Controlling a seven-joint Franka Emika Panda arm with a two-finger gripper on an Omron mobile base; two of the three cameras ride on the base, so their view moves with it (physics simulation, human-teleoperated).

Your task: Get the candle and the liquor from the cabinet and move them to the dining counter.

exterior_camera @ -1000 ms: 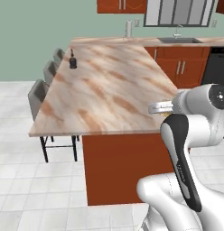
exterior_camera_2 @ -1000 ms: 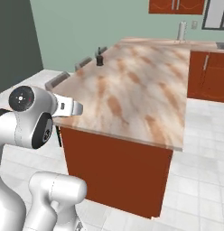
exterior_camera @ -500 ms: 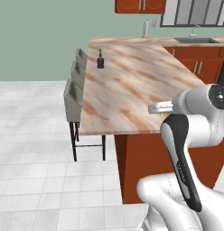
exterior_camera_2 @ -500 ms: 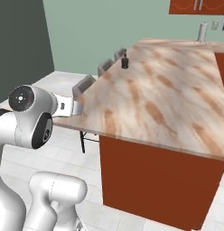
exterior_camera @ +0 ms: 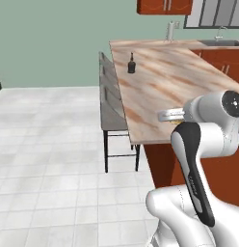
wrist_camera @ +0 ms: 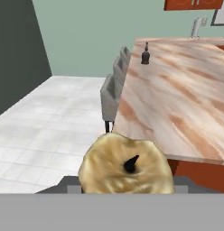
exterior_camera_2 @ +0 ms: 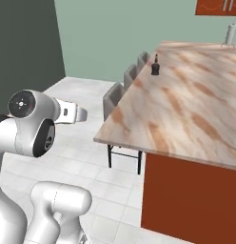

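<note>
A squat yellowish-gold candle (wrist_camera: 125, 164) with a dark wick sits right at the bottom of the hand view, covering my fingertips; my gripper is shut on it. The gripper (exterior_camera: 164, 116) hovers at the near left edge of the dining counter (exterior_camera: 165, 82), a long beige-and-brown marble-look top on a red-brown base (exterior_camera_2: 186, 195). From the right base view the hand (exterior_camera_2: 78, 114) points toward that counter (exterior_camera_2: 196, 109). The liquor (exterior_camera: 132, 63), a black bulbous bottle with a thin neck, stands upright near the counter's far left edge (exterior_camera_2: 155, 66) (wrist_camera: 145, 56). A red-brown wall cabinet (exterior_camera: 165, 6) hangs at the back.
Grey stools (exterior_camera: 109, 103) line the counter's left side (exterior_camera_2: 115, 97). A pale upright cylinder (exterior_camera: 170, 31) stands at the counter's far end, and a sink (exterior_camera: 220, 42) lies to its right. A dark wall (exterior_camera_2: 24, 43) rises on the left. White tiled floor (exterior_camera: 49, 144) spreads left of the counter.
The whole picture has shifted: the base has moved, and the counter has slid rightward in both base views. The arm's pose is unchanged.
</note>
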